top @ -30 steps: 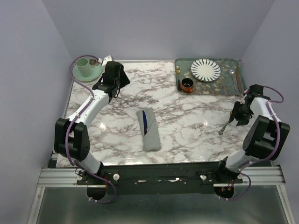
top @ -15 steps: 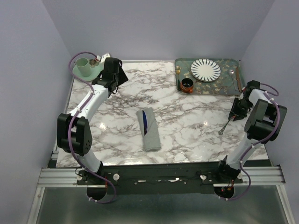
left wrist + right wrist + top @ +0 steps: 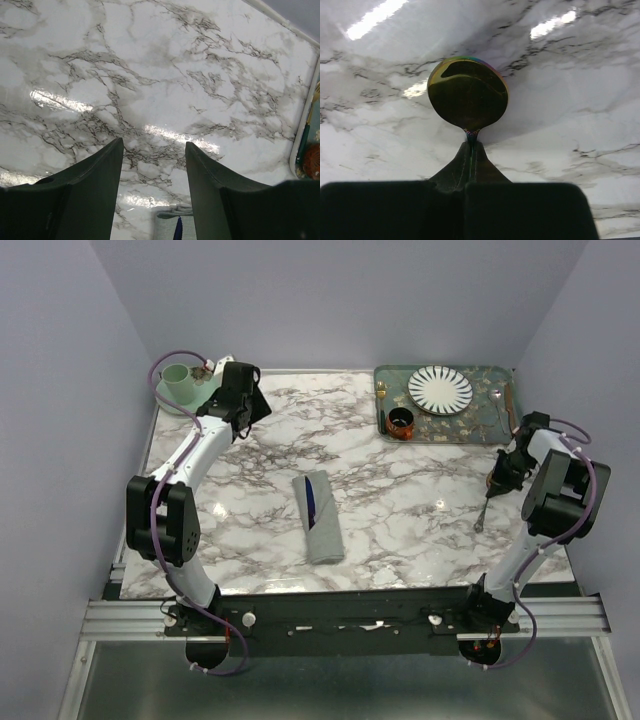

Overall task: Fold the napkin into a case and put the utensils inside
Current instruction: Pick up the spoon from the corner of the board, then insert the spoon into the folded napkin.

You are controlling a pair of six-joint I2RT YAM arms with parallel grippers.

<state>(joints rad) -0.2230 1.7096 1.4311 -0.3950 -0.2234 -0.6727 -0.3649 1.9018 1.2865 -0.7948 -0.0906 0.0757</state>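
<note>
At the right hand (image 3: 471, 145): shut tight on the neck of the spoon (image 3: 467, 92), with the gold bowl poking out past the fingertips, low over the counter (image 3: 580, 60). Cannot tell whether lifted clear or touching. In the top view, placed at the right edge of the frame, well apart from everything at the centre.

At the left hand (image 3: 152, 147): jaws apart with nothing between them, parked at the upper left of the top view near the cup (image 3: 178, 383).

Further out, mid-counter: napkin (image 3: 326, 538) already folded into the case (image 3: 322, 518), a narrow grey pouch lying slantwise, with the blue-handled utensil (image 3: 312, 497) tucked in and showing at the upper mouth.

Judging by that: folding done, one utensil in, the second gripped but not yet delivered. Left to do: carry the spoon leftward across the frame to the open end and slide it in beside the blue handle.

At the upper right, apart from both hands: tray (image 3: 470, 428) and plate (image 3: 440, 389).
</note>
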